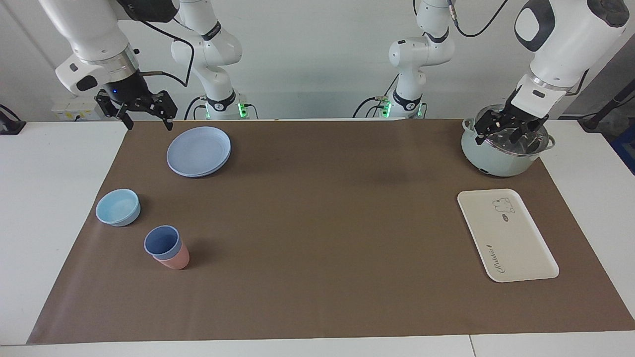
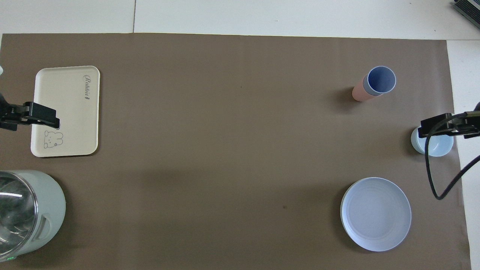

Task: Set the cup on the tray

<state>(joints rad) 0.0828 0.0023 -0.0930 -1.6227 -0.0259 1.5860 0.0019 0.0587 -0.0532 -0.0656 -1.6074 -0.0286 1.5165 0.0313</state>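
Nested upright in a pink cup (image 1: pixel 173 259), the blue cup (image 1: pixel 161 242) stands closest to the camera in the facing view, at the right arm's end of the worktop (image 1: pixel 317 238). Its long axis is vertical and its mouth opens upward, with only the rim and upper wall showing above the pink one.

From the right end effector (image 1: pixel 147 118), which hangs in the air with its fingers spread wide and nothing between them, the cup lies well below and farther out from the robots. A round blue plate (image 1: pixel 199 150) sits just beside and below that end effector, and a light-blue bowl (image 1: pixel 118 207) lies between it and the cup.

Over by the other arm, the left end effector (image 1: pixel 503 130) hovers high above the cream tray, also empty; its fingers look parted. The cream tray (image 1: pixel 506 235) lies below it, well apart from the cup, across most of the worktop.

I'd judge the right arm much the nearer to the cup. It would have to lift the blue one free of the pink.
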